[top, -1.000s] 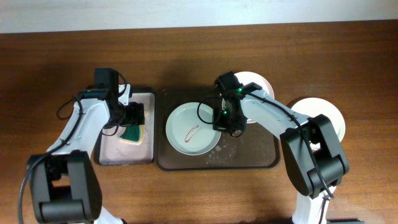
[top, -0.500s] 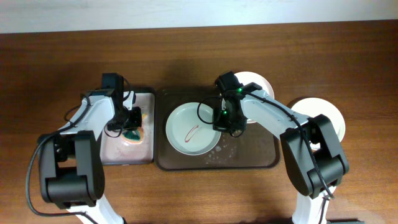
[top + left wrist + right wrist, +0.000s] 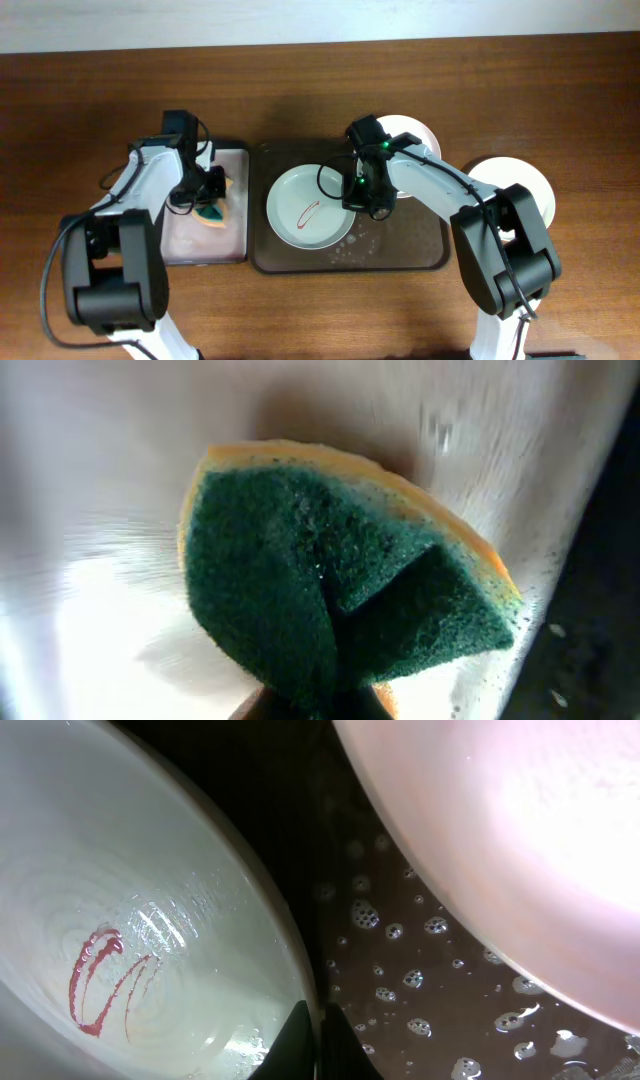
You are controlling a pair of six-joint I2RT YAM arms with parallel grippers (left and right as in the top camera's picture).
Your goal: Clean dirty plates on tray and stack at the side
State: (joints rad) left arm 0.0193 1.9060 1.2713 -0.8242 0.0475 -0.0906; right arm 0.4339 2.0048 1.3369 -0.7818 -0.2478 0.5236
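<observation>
A pale green-white plate [image 3: 309, 206] with a thin red squiggle lies on the left half of the dark brown tray [image 3: 420, 250]. My right gripper [image 3: 361, 196] is shut on that plate's right rim; the right wrist view shows the fingertips [image 3: 300, 1038] pinching the rim of the plate [image 3: 150, 910]. A white plate [image 3: 412, 134] sits at the tray's back right, partly under the right arm. Another white plate [image 3: 520, 183] rests on the table to the right. My left gripper [image 3: 212, 198] is shut on a green and yellow sponge [image 3: 330, 570], which bends in the grip.
The sponge hangs just over the smaller pinkish-white sponge tray [image 3: 190, 245] left of the brown tray. Water drops and suds [image 3: 400, 955] dot the brown tray's floor between the plates. Bare wood surrounds both trays.
My left gripper has closed on the sponge and moved slightly lower. The right arm and the plate it holds have not moved.
</observation>
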